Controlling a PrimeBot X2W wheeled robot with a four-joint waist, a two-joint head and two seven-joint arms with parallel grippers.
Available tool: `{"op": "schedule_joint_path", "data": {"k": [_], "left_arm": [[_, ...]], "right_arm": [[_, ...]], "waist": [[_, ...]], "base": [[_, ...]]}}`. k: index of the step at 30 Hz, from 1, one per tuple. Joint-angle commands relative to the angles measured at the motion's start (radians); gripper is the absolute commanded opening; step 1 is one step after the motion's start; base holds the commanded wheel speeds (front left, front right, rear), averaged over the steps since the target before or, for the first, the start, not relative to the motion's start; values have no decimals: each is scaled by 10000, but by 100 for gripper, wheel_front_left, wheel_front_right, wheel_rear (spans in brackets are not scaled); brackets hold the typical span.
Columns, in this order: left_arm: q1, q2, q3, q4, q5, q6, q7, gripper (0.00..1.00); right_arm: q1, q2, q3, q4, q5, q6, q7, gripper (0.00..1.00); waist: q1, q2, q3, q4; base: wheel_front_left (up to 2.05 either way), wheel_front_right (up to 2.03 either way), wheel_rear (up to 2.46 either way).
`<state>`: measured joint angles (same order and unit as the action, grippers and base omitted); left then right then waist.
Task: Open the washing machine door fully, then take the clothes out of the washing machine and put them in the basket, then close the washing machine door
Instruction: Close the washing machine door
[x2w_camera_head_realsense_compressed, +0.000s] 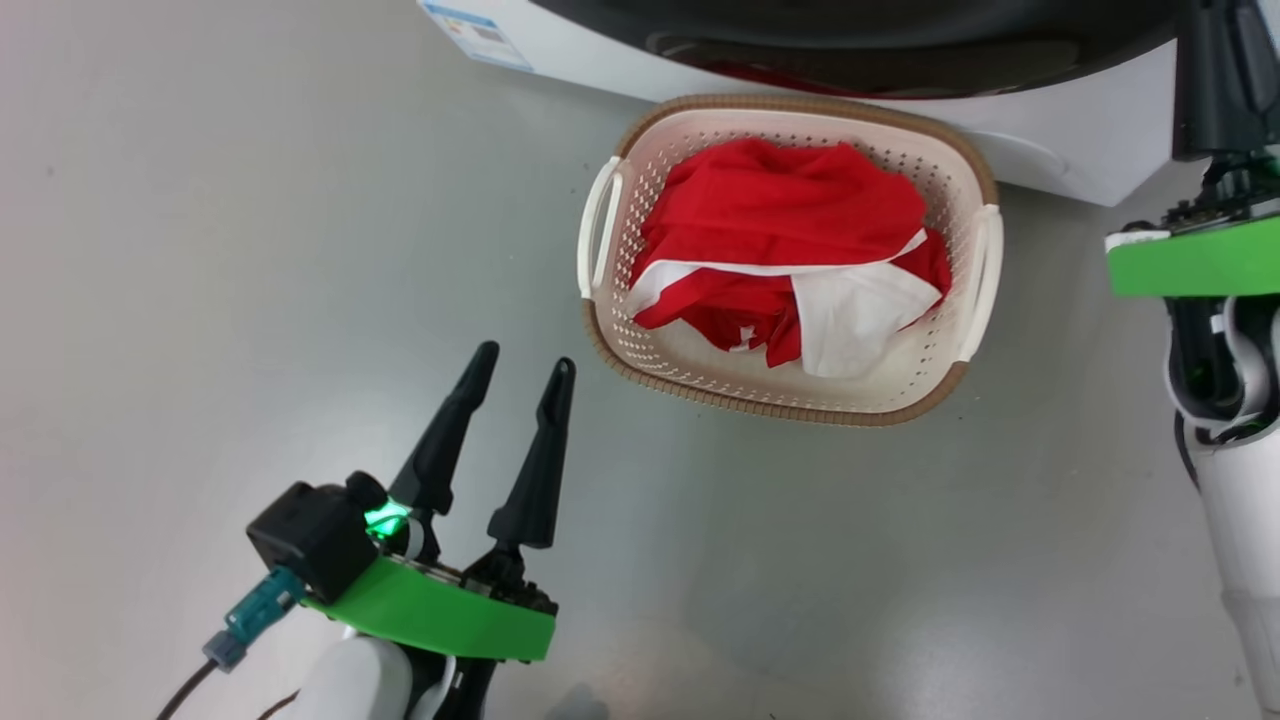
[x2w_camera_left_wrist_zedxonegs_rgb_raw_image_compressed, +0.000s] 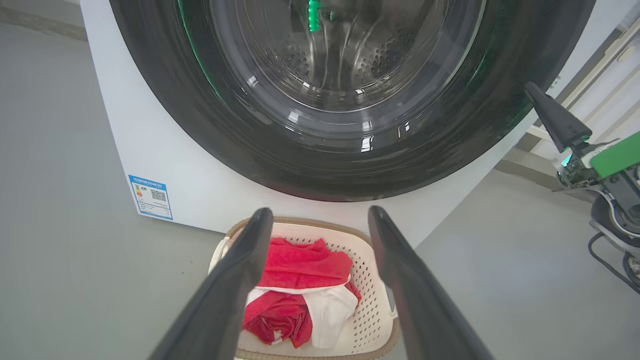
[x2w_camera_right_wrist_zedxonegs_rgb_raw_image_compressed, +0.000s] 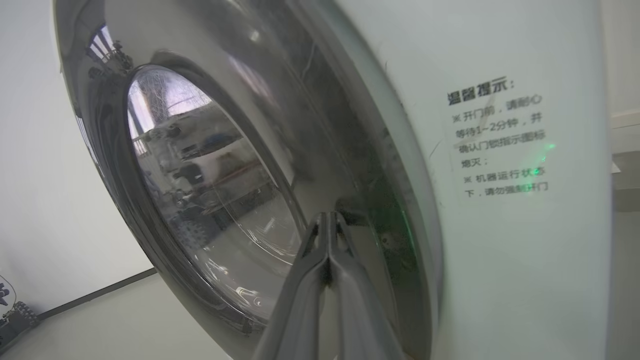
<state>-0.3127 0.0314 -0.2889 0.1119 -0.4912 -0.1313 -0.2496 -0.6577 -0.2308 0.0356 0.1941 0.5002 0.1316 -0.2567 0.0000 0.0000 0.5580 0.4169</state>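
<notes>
Clothes (x2w_camera_head_realsense_compressed: 780, 215), red with white panels, crumpled in basket (x2w_camera_head_realsense_compressed: 790, 402) at 1 o'clock from left gripper (x2w_camera_head_realsense_compressed: 526, 355), jaws wide, empty. Right gripper (x2w_camera_right_wrist_zedxonegs_rgb_raw_image_compressed: 327, 216) pinched closed, empty, at washing machine door (x2w_camera_left_wrist_zedxonegs_rgb_raw_image_compressed: 320, 170) rim, contact unclear; washing machine (x2w_camera_head_realsense_compressed: 1060, 150) at 12 o'clock, top cropped

Grey floor (x2w_camera_head_realsense_compressed: 150, 250), white wall (x2w_camera_right_wrist_zedxonegs_rgb_raw_image_compressed: 30, 175)

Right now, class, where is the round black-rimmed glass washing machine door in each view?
Head view: the round black-rimmed glass washing machine door spans the top edge.
Left wrist view: the door covers the upper half.
Right wrist view: the door bulges at left and centre.
Shared landmark: the white washing machine body.
</notes>
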Motion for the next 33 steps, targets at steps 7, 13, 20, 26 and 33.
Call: {"op": "schedule_joint_path", "data": {"k": [7,13,20,26,33], "left_arm": [[26,189,698,58,464,6,-122,100],[224,189,987,219,732,6,-122,100],[553,189,1201,417,987,6,-122,100],[875,189,1414,553,1253,6,-122,100],[1218,189,1709,642,1530,6,-122,100]], "right_arm": [[1080,249,518,-154,93,-9,-51,100],[1783,411,571,-93,136,-9,-51,100],[2618,602,714,-19,145,-9,-51,100],[3443,820,640,-46,193,-9,-51,100],[4247,1011,486,-38,169,-9,-51,100]], "waist": [[0,0,-657,-323],[0,0,-1131,-627],[0,0,-1719,-1050],[0,0,-2237,-1402],[0,0,-2736,-1779]], "base": [[0,0,0],[0,0,0],[0,0,0],[0,0,0],[0,0,0]]}}
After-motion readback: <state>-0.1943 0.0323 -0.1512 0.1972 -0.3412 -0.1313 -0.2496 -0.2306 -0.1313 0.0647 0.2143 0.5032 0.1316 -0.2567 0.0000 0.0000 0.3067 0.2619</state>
